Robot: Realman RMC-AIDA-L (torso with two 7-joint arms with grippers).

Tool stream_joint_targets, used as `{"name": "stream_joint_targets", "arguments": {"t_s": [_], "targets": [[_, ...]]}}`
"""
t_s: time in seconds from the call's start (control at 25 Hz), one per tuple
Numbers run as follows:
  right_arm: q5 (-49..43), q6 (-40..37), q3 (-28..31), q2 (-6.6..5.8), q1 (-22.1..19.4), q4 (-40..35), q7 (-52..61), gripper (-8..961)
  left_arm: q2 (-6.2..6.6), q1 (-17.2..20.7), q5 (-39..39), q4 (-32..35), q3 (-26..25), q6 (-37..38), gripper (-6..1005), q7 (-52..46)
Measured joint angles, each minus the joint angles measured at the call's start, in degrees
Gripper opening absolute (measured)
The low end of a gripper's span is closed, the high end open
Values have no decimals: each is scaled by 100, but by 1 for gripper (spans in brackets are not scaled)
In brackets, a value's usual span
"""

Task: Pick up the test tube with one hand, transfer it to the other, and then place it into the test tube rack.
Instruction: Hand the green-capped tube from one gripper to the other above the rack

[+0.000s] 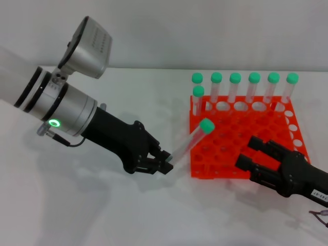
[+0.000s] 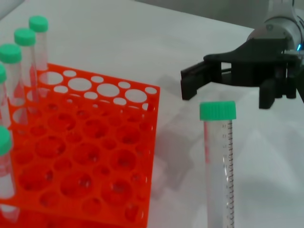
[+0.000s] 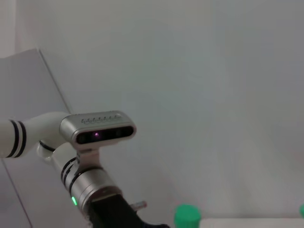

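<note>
1. White table (image 1: 102, 205); the orange rack (image 1: 225, 154) sits on it with seven tubes along its far rows.
2. Left gripper (image 1: 165, 165) pinches the tube (image 1: 190, 141) at its base, tilted over the rack's left edge: it could pivot or slip.
3. Right gripper (image 1: 254, 151), fingers spread and empty, is near; a misaligned grab may knock the tube.

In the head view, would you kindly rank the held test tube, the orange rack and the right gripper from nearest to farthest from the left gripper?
1. The test tube, clamped at its base in the left gripper.
2. The test tube rack, just to its right.
3. The right gripper, open over the rack's near right corner.
</note>
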Motion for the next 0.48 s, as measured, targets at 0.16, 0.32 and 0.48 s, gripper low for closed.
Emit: {"name": "stream_joint_targets", "arguments": {"t_s": [0.16, 0.32, 0.48], "targets": [[3, 52, -83, 10, 149, 29, 5, 827, -24, -65, -6, 58, 0, -91, 195, -9], [3, 151, -119, 18, 275, 53, 11, 827, -33, -121, -8, 220, 0, -174, 195, -26], [3, 234, -145, 23, 343, 56, 14, 827, -40, -163, 19, 413, 0, -295, 195, -68]]}}
